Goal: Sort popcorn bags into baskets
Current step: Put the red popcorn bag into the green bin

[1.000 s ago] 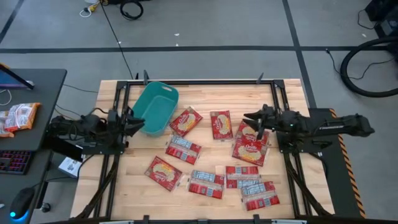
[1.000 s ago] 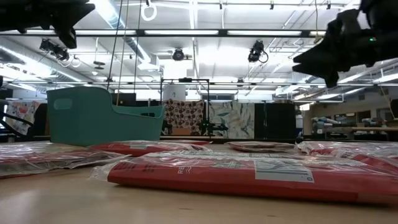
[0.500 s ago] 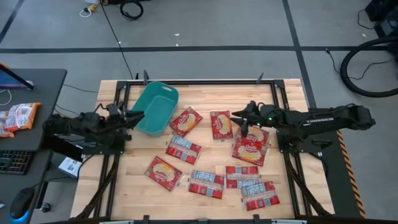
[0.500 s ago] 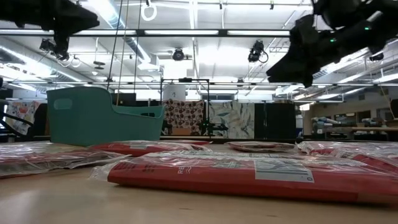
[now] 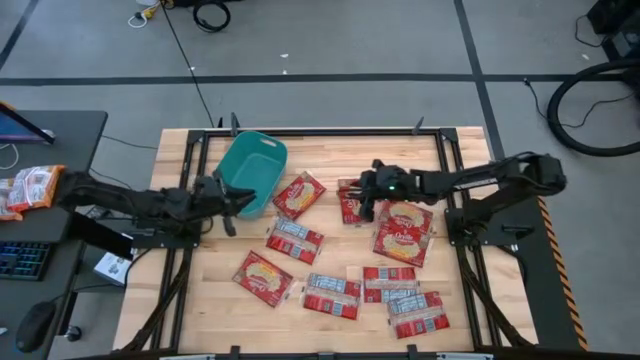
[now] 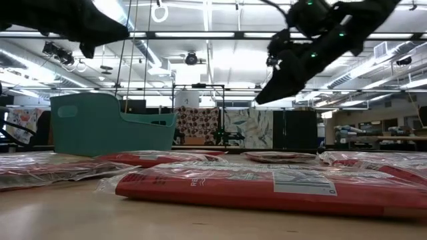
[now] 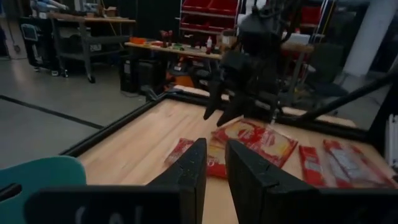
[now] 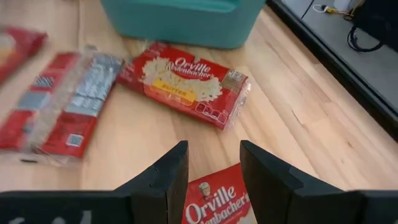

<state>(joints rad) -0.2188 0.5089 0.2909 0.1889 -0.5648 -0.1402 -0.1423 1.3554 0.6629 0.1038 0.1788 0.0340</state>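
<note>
About a dozen red popcorn bags (image 5: pixel 345 245) lie flat on the wooden table, some showing a cream-yellow picture, others a white-grey label. The teal basket (image 5: pixel 250 175) stands at the far left with nothing showing inside. My left gripper (image 5: pixel 243 200) hovers by the basket's near right corner, its fingers a narrow gap apart (image 7: pixel 216 152). My right gripper (image 5: pixel 362 193) is open and hangs above a yellow-picture bag (image 5: pixel 355 203); that bag's top shows between the fingers (image 8: pixel 214 199). Another bag (image 8: pixel 186 84) lies between it and the basket (image 8: pixel 186 18).
Black frame rails (image 5: pixel 450 170) run along the table's sides. An orange-white packet (image 5: pixel 30 187) and a keyboard (image 5: pixel 18 260) lie on the side desk at left. Bare wood (image 5: pixel 340 150) shows along the far edge and at the near left corner (image 5: pixel 215 300).
My right gripper has moved toward the table's left, from above the right-hand bags to over the bag in the far middle, tipping its fingers downward. My left gripper has reached toward the table's right, along the basket's near side. No bag has moved.
</note>
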